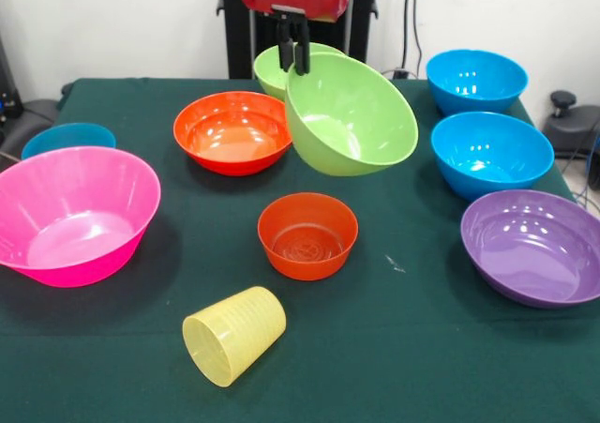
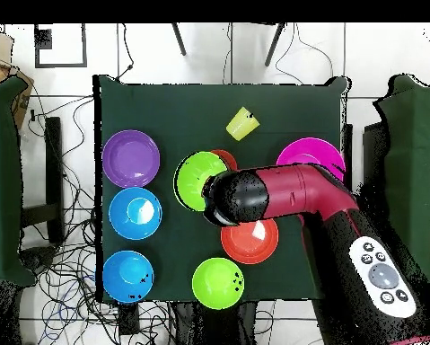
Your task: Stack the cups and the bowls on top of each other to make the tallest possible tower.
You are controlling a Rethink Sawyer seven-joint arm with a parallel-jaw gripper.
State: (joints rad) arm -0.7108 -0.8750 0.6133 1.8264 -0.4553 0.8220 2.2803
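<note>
Dark green tablecloth (image 1: 422, 348) covers the table, loads of black cables (image 2: 65, 260) tangled on the white floor beside it, and a folded chair's legs (image 2: 227, 38) stick out past the far edge

Lime green bowl (image 1: 349, 113) up in the air, glossy, pinched by the black gripper (image 1: 292, 55) under a red arm (image 2: 294, 193). A second lime green bowl (image 1: 274, 67) shows behind it. Bright orange bowl (image 1: 232, 130), glossy, and a smaller, darker orange bowl (image 1: 307, 234). Hot pink bowl (image 1: 75, 213), big and shiny. Purple bowl (image 1: 534, 246). Three blue bowls: one (image 1: 476, 80), another (image 1: 491, 153), and a third (image 1: 68, 139) peeking behind the pink. The cup (image 1: 234, 335) is translucent pale yellow with faint ribs. All on a dark green tablecloth (image 1: 403, 357).
</note>
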